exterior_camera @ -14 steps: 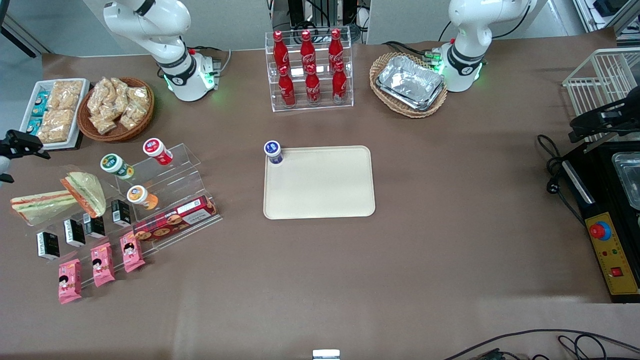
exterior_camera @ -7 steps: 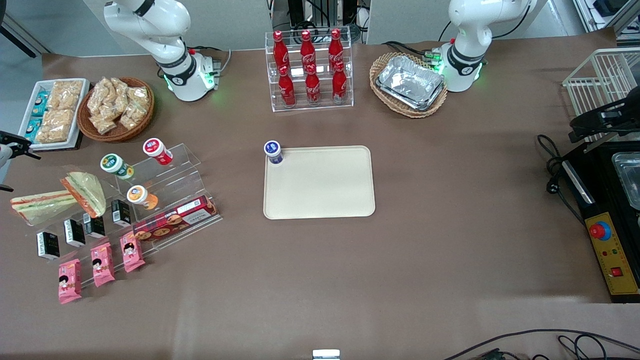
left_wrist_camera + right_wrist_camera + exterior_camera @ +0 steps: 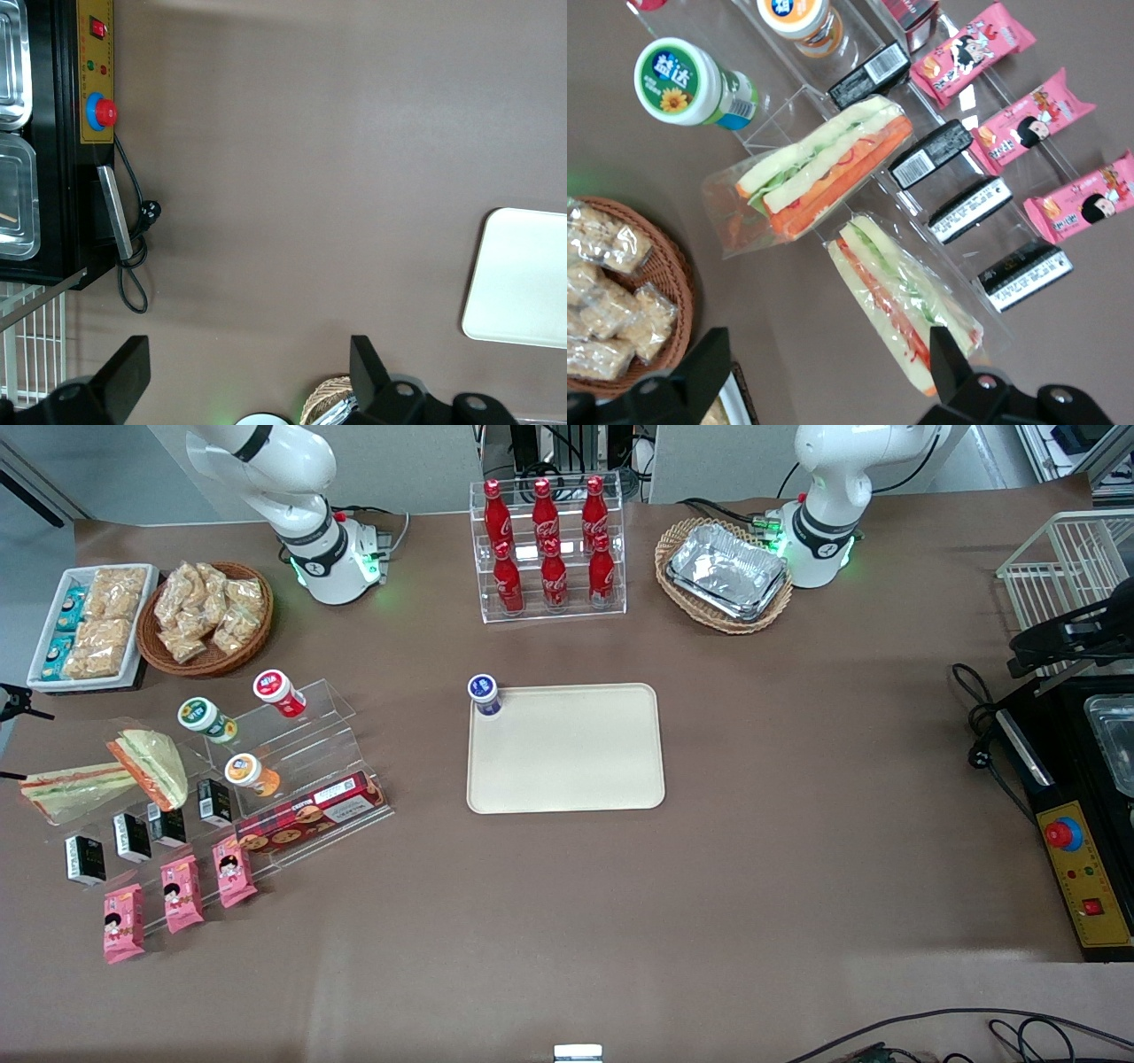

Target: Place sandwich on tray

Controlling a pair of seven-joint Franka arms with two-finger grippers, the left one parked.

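Note:
Two wrapped wedge sandwiches lie toward the working arm's end of the table. One sandwich (image 3: 75, 790) (image 3: 904, 301) lies flat on the table. The other sandwich (image 3: 152, 766) (image 3: 824, 168) leans against the clear acrylic stand. My gripper (image 3: 18, 744) (image 3: 828, 372) hovers open at the table's end, above bare table beside the flat sandwich and holding nothing. One finger (image 3: 952, 367) stands over that sandwich's tip. Only its finger ends show in the front view. The cream-beige tray (image 3: 567, 771) (image 3: 523, 283) lies mid-table with a blue-lidded jar (image 3: 484, 691) on its corner.
A clear stand (image 3: 301, 744) holds lidded jars, black packets and a biscuit box, with pink snack packs (image 3: 182, 890) nearer the camera. A wicker snack basket (image 3: 205, 615) and a white snack tray (image 3: 89, 624) sit close to the gripper. Cola bottles (image 3: 547, 549) and foil trays (image 3: 726, 571) stand farther back.
My gripper has slid toward the working arm's end of the table and a little nearer the camera, so less of it shows in the front view. The sandwiches and tray have not moved.

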